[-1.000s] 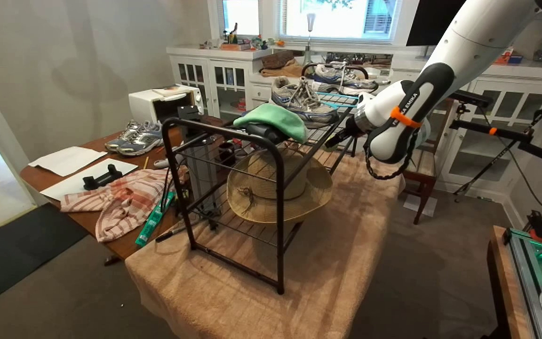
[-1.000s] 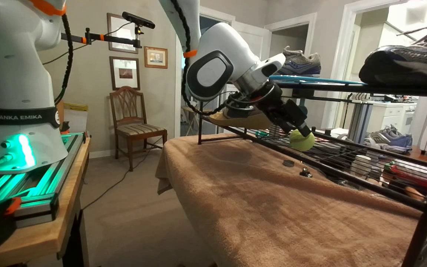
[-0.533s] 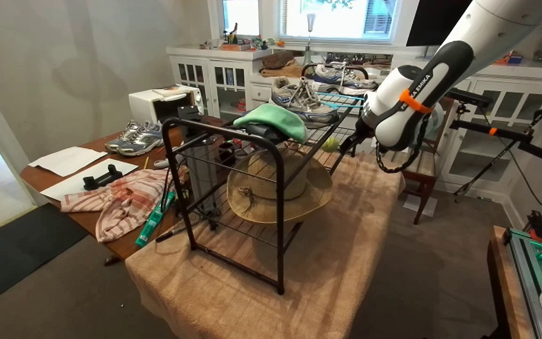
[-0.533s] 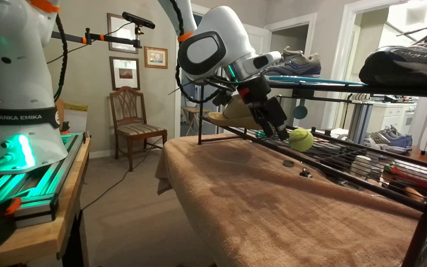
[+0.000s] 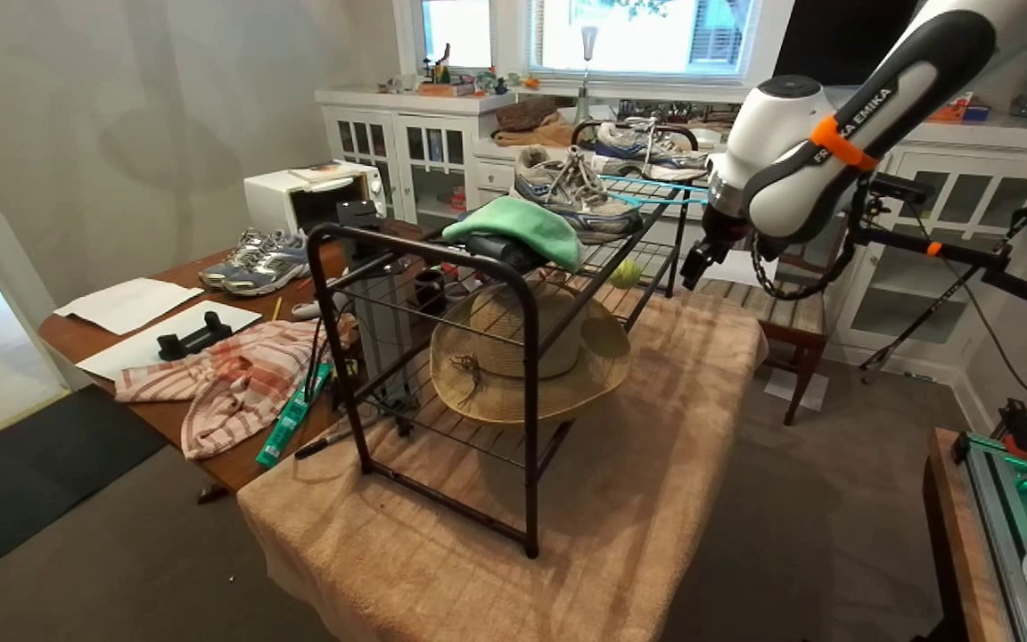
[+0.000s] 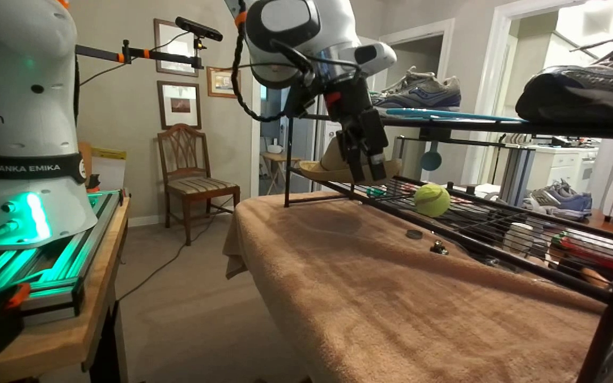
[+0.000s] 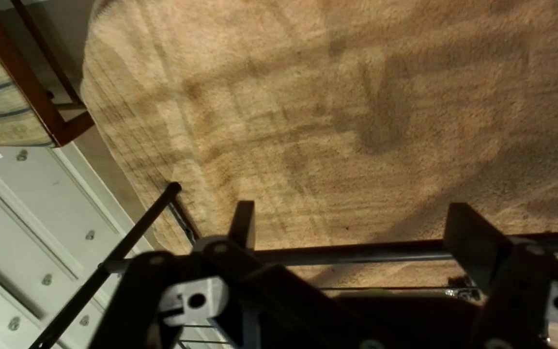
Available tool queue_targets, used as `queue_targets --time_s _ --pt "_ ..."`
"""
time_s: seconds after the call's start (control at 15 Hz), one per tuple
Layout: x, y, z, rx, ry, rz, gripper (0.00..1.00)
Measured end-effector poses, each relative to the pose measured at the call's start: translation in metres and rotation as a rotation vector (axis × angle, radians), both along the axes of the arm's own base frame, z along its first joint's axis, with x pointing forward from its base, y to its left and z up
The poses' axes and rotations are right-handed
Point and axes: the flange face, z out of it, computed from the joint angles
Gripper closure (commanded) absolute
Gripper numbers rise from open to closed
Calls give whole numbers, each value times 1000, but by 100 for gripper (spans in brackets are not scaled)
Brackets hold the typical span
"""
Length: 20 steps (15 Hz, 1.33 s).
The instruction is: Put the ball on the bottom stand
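The yellow-green ball (image 6: 432,200) rests on the lower wire shelf (image 6: 519,259) of the dark metal stand; it also shows in an exterior view (image 5: 626,274) behind the stand's rail. My gripper (image 6: 367,174) is empty and apart from the ball, outside the stand and a little above the lower shelf's level. In an exterior view the gripper (image 5: 694,270) hangs to the right of the stand. In the wrist view its fingers (image 7: 351,206) are wide apart, with the towel and a stand rail (image 7: 356,254) beyond them. The ball is almost wholly hidden there.
A straw hat (image 5: 527,357) sits on the lower shelf. Shoes (image 5: 571,192), a green cloth (image 5: 518,227) and a blue item (image 6: 445,114) lie on the upper shelf. The stand's corner post (image 7: 129,237) is close to my fingers. A brown towel (image 6: 391,298) covers the table.
A second ago my fingers were at the ball. My gripper has since drawn back and up, away from the stand. The ball has stayed in place on the lower shelf.
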Motion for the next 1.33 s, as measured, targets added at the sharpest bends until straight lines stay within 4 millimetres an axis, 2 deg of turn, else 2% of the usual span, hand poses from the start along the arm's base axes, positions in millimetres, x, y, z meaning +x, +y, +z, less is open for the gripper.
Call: queue_targets --time_s 0.33,0.53,0.67,0.8,1.0,1.13,1.2,1.33 --pt "-13 10 46 46 177 43 0" --pt "-18 17 87 79 242 66 0" --pt "-28 24 121 109 266 61 0" --pt "-43 36 167 125 272 60 0" --pt "-74 59 238 168 223 117 0" --pt "-97 69 277 181 190 150 0" --pt "-103 70 285 182 179 156 0" --pt "-106 68 287 185 176 160 0"
